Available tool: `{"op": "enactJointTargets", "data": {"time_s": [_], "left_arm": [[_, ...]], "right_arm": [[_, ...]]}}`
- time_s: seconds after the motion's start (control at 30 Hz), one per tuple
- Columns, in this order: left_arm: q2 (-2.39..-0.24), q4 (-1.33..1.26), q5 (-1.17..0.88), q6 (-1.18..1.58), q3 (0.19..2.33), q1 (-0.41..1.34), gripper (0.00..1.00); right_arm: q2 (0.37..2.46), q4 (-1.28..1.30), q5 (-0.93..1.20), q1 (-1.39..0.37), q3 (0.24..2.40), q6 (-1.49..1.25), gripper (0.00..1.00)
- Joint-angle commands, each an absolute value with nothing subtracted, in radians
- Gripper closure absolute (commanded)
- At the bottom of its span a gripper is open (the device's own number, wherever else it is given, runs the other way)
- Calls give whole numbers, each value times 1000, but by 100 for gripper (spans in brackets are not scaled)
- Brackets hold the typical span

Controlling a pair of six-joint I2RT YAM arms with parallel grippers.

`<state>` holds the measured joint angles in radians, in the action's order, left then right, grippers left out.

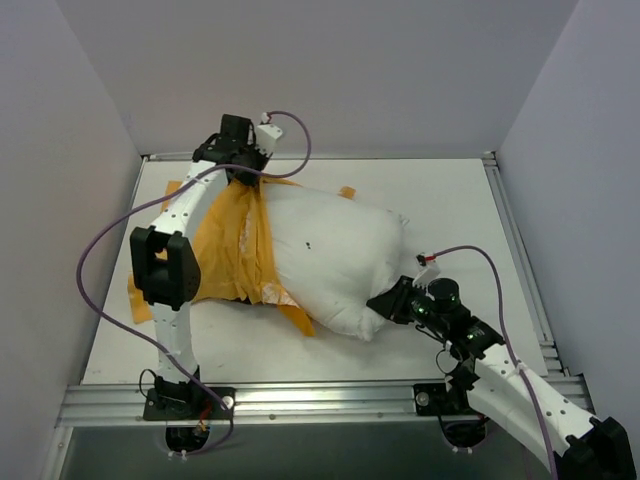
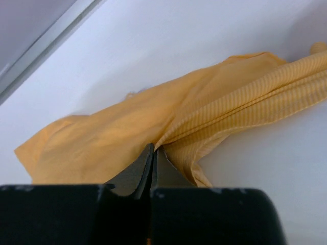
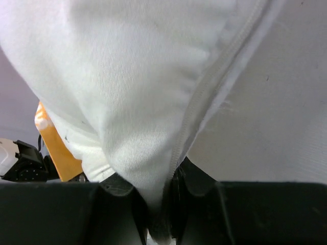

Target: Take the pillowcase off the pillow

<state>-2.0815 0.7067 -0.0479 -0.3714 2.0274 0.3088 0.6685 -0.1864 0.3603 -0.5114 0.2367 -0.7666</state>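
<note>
The white pillow (image 1: 330,262) lies across the middle of the table, its right two thirds bare. The orange-yellow pillowcase (image 1: 235,245) is bunched over its left end and spread flat to the left. My left gripper (image 1: 245,172) is at the far edge of the pillowcase; in the left wrist view its jaws meet with a gathered fold of pillowcase (image 2: 214,109) pinched at the tips of the left gripper (image 2: 153,149). My right gripper (image 1: 385,303) is shut on the pillow's near right corner. In the right wrist view the seamed pillow (image 3: 133,92) fabric runs down between the jaws of the right gripper (image 3: 166,204).
White walls close the table (image 1: 450,200) in on three sides, and an aluminium rail (image 1: 330,395) runs along the near edge. The left arm's forearm and elbow (image 1: 165,265) hang over the flat part of the pillowcase. Purple cables loop off both arms.
</note>
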Motion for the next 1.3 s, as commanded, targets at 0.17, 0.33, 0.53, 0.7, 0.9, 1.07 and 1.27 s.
{"op": "enactJointTargets", "data": {"time_s": [0.17, 0.33, 0.53, 0.7, 0.9, 1.07, 1.27], "left_arm": [[-1915, 551, 5, -598, 1810, 49, 97], [-1813, 716, -280, -460, 1864, 55, 23], [-1688, 971, -580, -351, 2049, 6, 6], [-1543, 1254, -601, -523, 2056, -165, 6], [-1260, 1407, -335, -854, 1544, -273, 6], [-1102, 1217, -109, -884, 1135, -362, 6], [-1058, 908, 55, -887, 911, -500, 6]], "right_arm": [[690, -35, 371, -509, 253, -776, 100], [856, -178, 383, -506, 334, -764, 100], [1032, -339, 368, -479, 468, -779, 100], [1063, -455, 376, -401, 508, -854, 100], [1066, -433, 367, -376, 540, -822, 100], [1074, -420, 380, -373, 532, -796, 100], [1089, -436, 399, -373, 525, -792, 100]]}}
